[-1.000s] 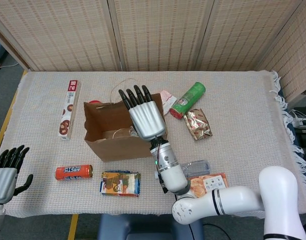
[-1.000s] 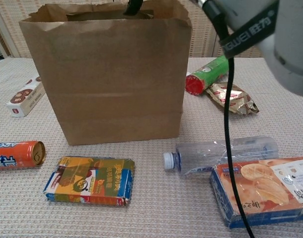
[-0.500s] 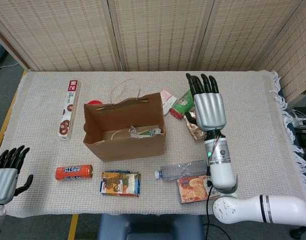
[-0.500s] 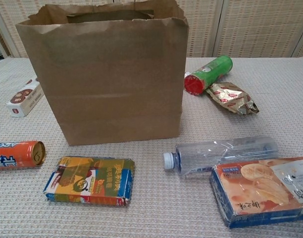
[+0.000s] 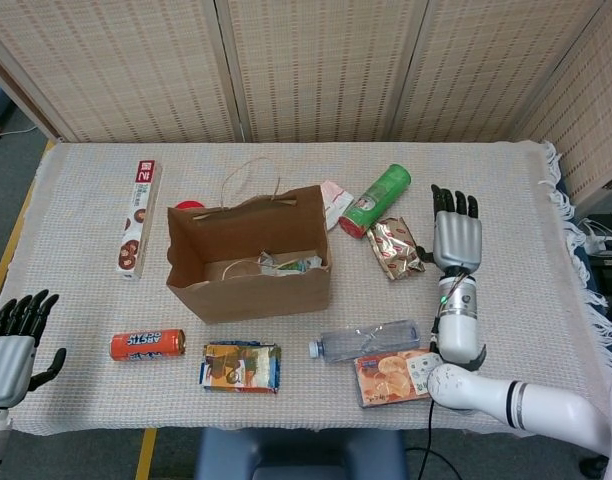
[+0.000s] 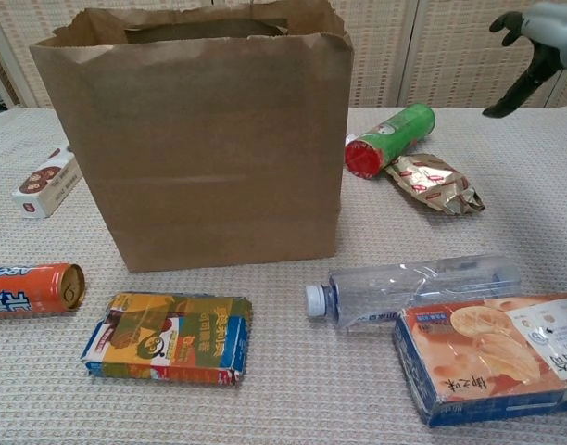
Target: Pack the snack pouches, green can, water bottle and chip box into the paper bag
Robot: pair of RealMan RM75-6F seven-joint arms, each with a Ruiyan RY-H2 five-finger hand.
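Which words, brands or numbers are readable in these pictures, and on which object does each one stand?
Only one brand can be quoted with certainty.
orange can: "ARCTIC OCEAN", upside down.
long cookie box: red label with characters, too small.
chip box: white label with Chinese characters, not legible.
blue-orange snack pouch: print too small.
green can: unreadable.

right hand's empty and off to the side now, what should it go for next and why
Probably lower the right hand toward the gold snack pouch. The hand is open with nothing in it, and the pouch lies closest to it on the cloth, just beside the green can, with a short path to the open paper bag.
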